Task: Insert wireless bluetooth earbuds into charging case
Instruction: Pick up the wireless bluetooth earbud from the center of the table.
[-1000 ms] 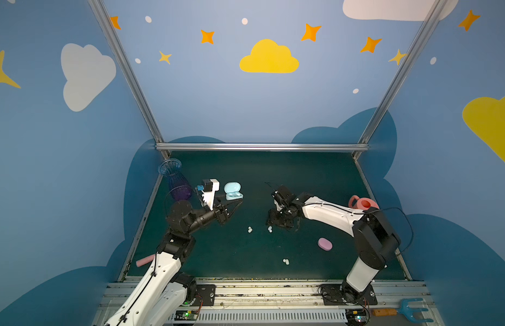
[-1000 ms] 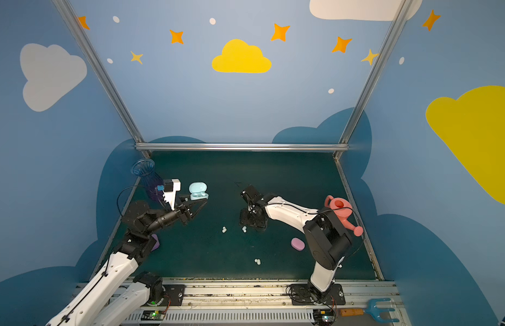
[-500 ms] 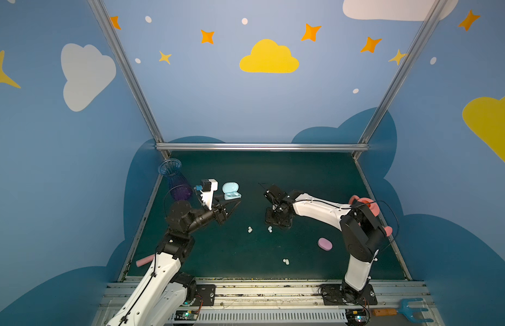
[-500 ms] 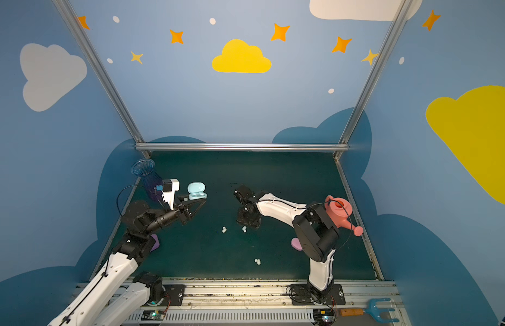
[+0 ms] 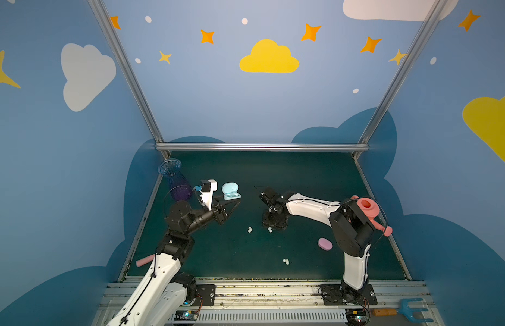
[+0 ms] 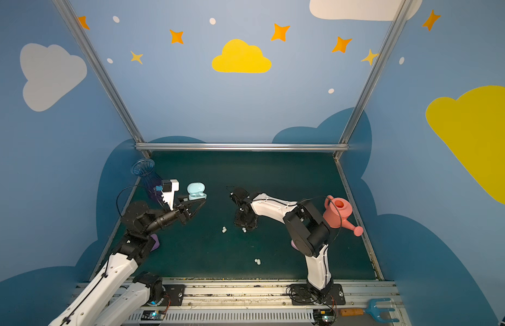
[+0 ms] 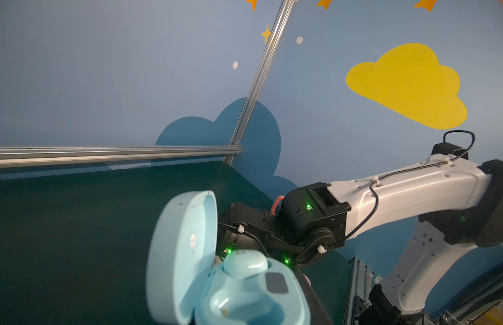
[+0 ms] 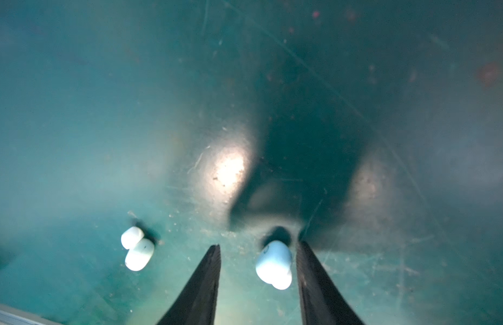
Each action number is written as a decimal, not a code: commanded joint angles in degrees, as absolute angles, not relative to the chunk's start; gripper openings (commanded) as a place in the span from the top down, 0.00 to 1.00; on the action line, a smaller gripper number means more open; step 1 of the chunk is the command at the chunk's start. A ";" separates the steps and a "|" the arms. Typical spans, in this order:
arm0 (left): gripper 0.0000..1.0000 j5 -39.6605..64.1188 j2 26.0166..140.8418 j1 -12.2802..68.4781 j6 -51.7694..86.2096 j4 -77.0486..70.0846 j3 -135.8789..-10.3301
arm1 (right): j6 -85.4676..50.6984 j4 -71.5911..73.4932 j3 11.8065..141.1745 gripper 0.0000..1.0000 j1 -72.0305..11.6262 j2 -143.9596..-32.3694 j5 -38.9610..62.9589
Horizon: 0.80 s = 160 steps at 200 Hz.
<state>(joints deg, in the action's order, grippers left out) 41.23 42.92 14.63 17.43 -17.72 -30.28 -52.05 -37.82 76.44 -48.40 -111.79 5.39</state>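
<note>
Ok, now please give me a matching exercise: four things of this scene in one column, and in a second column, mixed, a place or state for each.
1. light blue case
2. lilac case
3. watering can
4. earbud

A. closed, lying on the green mat
B. between the fingers of the open right pincer
C. coral, at the mat's right edge
D. lid open, held by the left pincer

Pairs: 1-D, 2-A, 3-C, 4-B

pale-blue charging case (image 7: 244,298) is open, one earbud (image 7: 244,264) seated; whitish earbuds (image 8: 137,250) lie loose on the mat (image 8: 104,112).
</note>
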 commanded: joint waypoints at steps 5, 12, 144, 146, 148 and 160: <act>0.88 40.87 42.30 14.34 17.74 -19.27 -29.90 | -52.91 -40.21 77.92 0.59 -49.04 -113.49 5.23; 0.88 40.87 42.28 14.33 17.76 -19.40 -29.88 | -52.93 -40.19 77.89 0.59 -49.14 -113.77 5.34; 0.88 40.57 41.12 14.13 18.11 -19.60 -29.53 | -53.31 -45.63 80.27 0.82 -49.44 -117.55 4.92; 0.88 40.53 41.09 14.12 18.04 -19.60 -29.53 | -53.34 -45.66 80.27 0.83 -49.47 -117.54 4.92; 0.88 40.52 41.10 14.14 18.02 -19.60 -29.55 | -53.35 -45.69 80.25 0.83 -49.46 -117.54 4.97; 0.88 40.56 41.11 14.11 18.05 -19.59 -29.54 | -53.29 -45.61 80.40 0.84 -49.40 -117.47 5.04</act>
